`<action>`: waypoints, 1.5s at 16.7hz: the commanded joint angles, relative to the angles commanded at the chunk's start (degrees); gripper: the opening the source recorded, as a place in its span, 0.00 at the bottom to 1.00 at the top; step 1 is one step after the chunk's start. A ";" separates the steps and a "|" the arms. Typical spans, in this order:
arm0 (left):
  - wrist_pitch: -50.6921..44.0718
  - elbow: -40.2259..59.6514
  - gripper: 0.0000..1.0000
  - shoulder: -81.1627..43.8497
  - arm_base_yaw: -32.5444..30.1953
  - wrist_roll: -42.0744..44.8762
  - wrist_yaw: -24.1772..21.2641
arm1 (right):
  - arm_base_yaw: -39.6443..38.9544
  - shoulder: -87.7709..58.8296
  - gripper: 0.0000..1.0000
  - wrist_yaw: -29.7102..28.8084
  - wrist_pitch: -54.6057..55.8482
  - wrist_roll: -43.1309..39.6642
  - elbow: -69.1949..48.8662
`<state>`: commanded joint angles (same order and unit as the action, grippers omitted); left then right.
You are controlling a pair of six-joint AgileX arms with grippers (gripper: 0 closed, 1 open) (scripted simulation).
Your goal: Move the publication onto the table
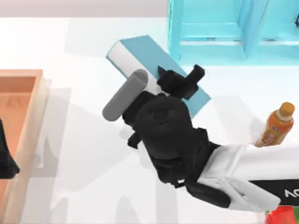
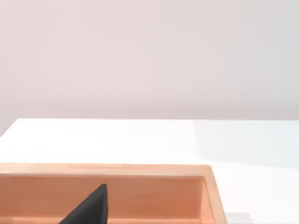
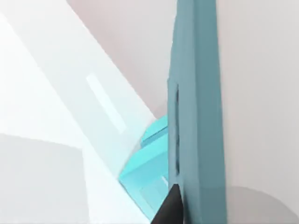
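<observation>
The publication [image 1: 147, 53] is a thick teal-blue book with white page edges, held tilted in front of the turquoise shelf unit [image 1: 224, 32]. My right gripper [image 1: 180, 80] is shut on the book's right end, and the arm reaches in from the lower right. In the right wrist view the teal cover [image 3: 196, 116] stands close, with one dark fingertip [image 3: 170, 207] pressed against it. The white table [image 1: 79, 177] spreads below the book. I cannot tell whether the book touches the table. My left gripper [image 1: 5, 161] is parked at the left edge over the tray.
A light wooden tray [image 1: 35, 107] with a raised rim lies at the left, also in the left wrist view [image 2: 140, 170]. An orange bottle [image 1: 275, 125] stands at the right. A red object [image 1: 282, 215] sits at the bottom right corner.
</observation>
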<state>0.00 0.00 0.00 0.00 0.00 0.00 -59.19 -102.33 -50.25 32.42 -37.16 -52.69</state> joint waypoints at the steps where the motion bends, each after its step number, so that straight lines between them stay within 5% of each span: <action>1: 0.00 0.00 1.00 0.00 0.00 0.00 0.00 | -2.23 -1.56 0.00 -1.03 -0.58 -5.15 0.01; 8: 0.00 0.00 1.00 0.00 0.00 0.00 0.00 | -11.71 -7.39 0.00 -5.49 -3.13 -25.23 0.08; 25: 0.00 0.00 1.00 0.00 0.00 0.00 0.00 | -12.47 -10.66 0.00 -6.16 0.50 -24.83 1.54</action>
<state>0.00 0.00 0.00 0.00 0.00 0.00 -71.66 -113.00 -56.41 32.92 -61.99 -51.15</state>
